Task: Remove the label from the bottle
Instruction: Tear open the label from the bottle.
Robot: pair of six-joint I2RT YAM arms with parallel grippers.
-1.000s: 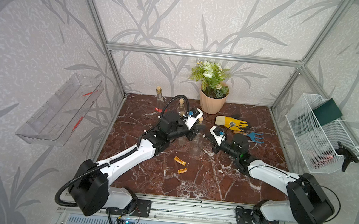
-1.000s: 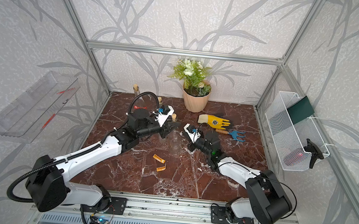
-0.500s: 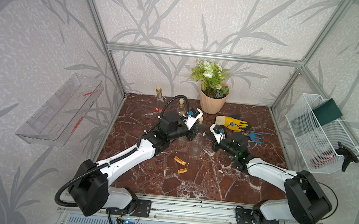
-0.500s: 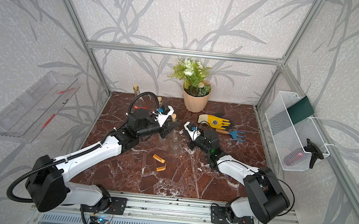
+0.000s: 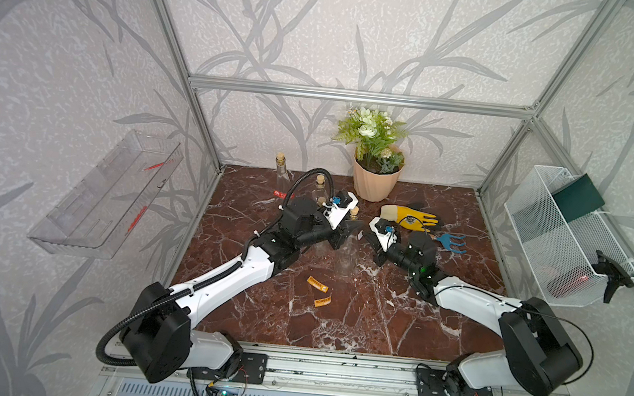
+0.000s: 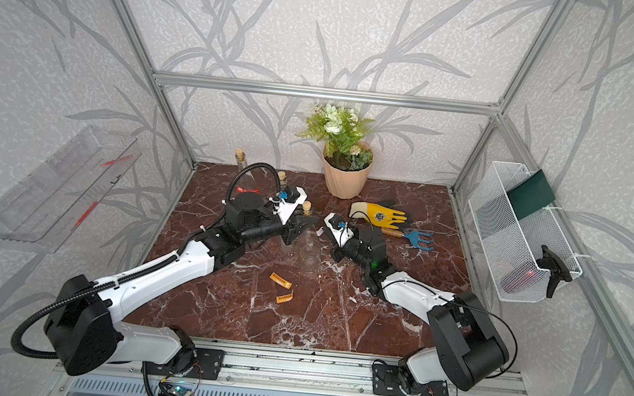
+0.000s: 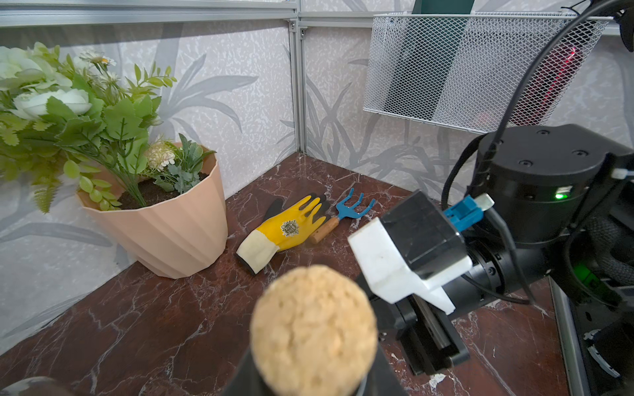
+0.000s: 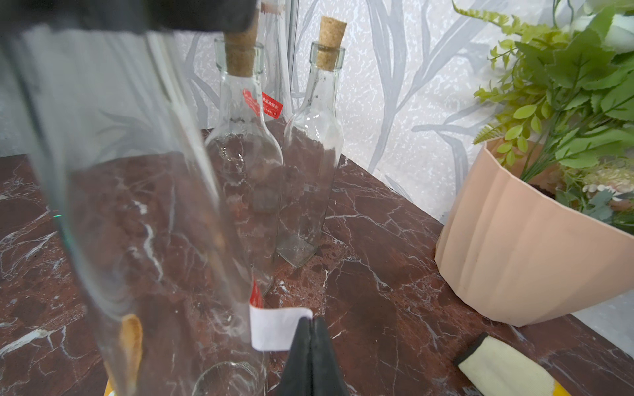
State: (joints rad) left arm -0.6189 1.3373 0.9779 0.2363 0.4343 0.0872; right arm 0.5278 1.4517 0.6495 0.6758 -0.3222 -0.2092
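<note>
Left end effector [image 5: 346, 231] clamps the bottle [image 8: 120, 178] by its neck. Right end effector [image 8: 311, 321], pinched shut on the partly lifted label [image 8: 274, 329] at its tips, should peel slowly, straight away from the glass.

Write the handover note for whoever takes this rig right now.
Left gripper: shut on the bottle near its neck, holding it upright.
Right gripper: shut on the label.
Done: label partly peeled, white back showing; one end is on the glass.
Left: pull the label free of the bottle.
Also: two orange strips lie on the table in front of the bottle.
</note>
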